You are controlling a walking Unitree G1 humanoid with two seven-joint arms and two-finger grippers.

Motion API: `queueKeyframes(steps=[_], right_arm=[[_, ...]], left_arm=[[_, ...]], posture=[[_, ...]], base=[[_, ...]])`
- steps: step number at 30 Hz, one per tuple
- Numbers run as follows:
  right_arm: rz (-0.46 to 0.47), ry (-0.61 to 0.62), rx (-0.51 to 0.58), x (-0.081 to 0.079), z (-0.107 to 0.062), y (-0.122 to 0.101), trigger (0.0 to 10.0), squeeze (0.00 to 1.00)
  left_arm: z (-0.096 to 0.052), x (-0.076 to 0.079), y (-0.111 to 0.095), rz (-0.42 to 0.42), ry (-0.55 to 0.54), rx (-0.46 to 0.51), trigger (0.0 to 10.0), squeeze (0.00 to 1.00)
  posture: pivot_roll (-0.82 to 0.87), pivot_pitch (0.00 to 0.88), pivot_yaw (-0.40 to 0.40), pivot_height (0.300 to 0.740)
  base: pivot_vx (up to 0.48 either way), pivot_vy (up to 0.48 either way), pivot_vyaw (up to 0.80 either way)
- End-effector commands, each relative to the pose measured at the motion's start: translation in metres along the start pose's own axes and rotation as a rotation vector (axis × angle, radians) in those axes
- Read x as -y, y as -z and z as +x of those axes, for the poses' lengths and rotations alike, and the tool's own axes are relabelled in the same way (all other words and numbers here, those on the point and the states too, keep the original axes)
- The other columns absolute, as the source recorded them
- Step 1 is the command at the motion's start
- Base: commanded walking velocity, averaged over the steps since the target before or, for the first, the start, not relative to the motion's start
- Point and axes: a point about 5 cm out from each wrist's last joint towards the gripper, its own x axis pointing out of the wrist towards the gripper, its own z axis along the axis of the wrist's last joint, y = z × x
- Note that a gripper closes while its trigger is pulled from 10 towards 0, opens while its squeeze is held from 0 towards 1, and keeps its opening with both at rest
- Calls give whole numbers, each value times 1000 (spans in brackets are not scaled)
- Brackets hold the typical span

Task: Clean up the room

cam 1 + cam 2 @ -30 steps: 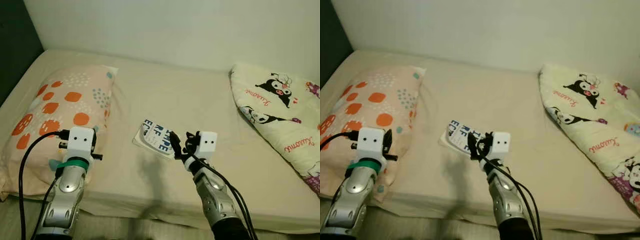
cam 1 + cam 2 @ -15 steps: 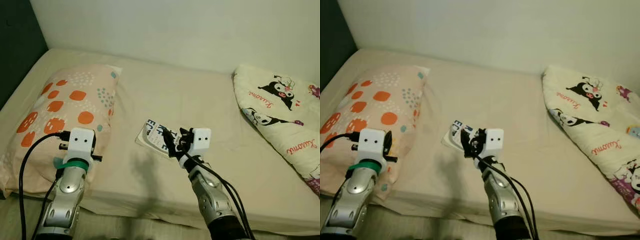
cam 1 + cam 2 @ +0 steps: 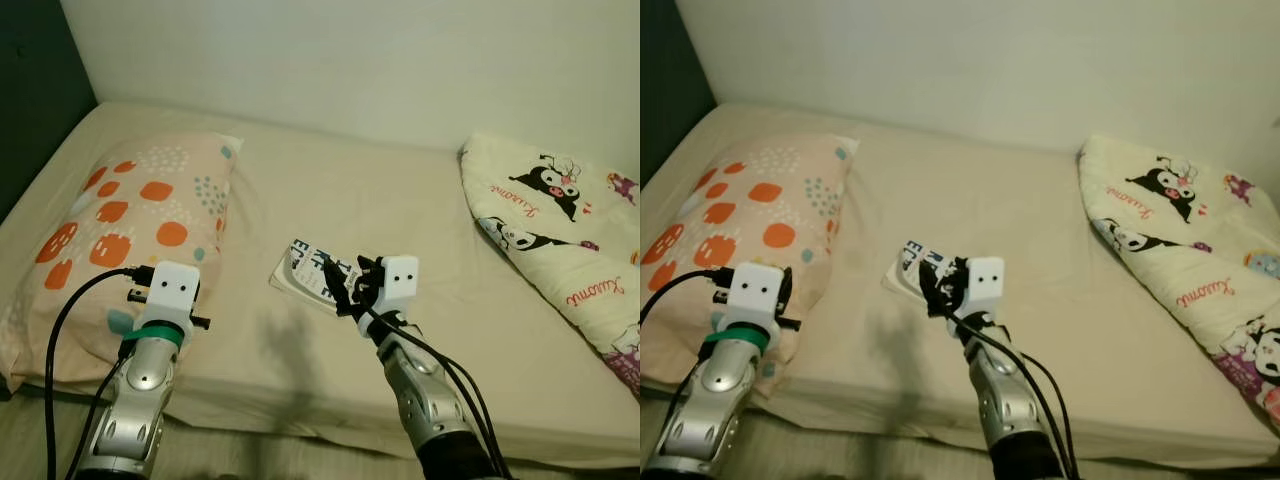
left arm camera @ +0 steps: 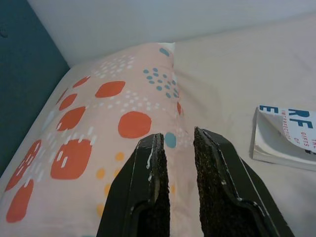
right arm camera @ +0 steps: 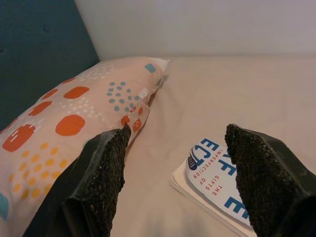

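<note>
Your right gripper (image 5: 173, 163) hangs w/ jaws spread wide over the near edge of the book (image 3: 312, 275), which lies flat mid-bed (image 3: 400, 190), cover up, at about 3 o'clock from the spotted pillow (image 3: 120, 220). Left gripper (image 4: 177, 168) hovers high by the pillow's near corner, jaws nearly closed, holding nothing. Risks, as judged from here: a thin book flat on a soft mattress gives the jaws little to bite, so closing too high could catch only the curling cover & bend it; pressing down may sink it into the sheet or nudge it toward 12 o'clock. The cartoon blanket (image 3: 560, 220) at 3 o'clock lies well apart.
</note>
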Motion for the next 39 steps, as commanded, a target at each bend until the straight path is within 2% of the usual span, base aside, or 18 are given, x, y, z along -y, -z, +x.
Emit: queueKeyframes(steps=[1, 23, 29, 32, 33, 34, 36, 39], right_arm=[[-1, 11, -9, 2, -3, 4, 10000, 0], [-30, 1, -7, 5, -3, 1, 10000, 0], [-78, -68, 0, -5, 0, -2, 10000, 0], [-128, -128, 31, -16, 8, -10, 10000, 0], [-128, -128, 31, -16, 8, -10, 10000, 0], [-139, -134, 43, -18, 11, -13, 10000, 0], [-214, -124, 91, -22, 23, -25, 10000, 0], [-234, -119, 102, -23, 26, -28, 10000, 0]], left_arm=[[-3, 1, 8, 9, 8, -26, 10000, 0], [-10, 4, 13, 11, 5, -39, 10000, 0], [-10, 2, 11, 12, -13, -31, 10000, 0], [-8, -15, 0, 85, -59, 31, 10000, 0], [-8, -15, 0, 85, -59, 31, 10000, 0], [-8, -22, -4, 107, -72, 52, 10000, 0], [-5, -47, -17, 185, -117, 106, 10000, 0], [-5, -53, -21, 203, -126, 118, 10000, 0]], posture=[[174, 32, -24, 659], [178, 59, -34, 569], [184, 89, -52, 549], [192, 114, -70, 534], [192, 114, -70, 534], [196, 120, -73, 529], [210, 147, -84, 514], [210, 147, -84, 509]], base=[[0, 0, 0], [0, 0, 0], [0, 0, 0], [0, 0, 0], [0, 0, 0], [0, 0, 0], [0, 0, 0], [0, 0, 0]])
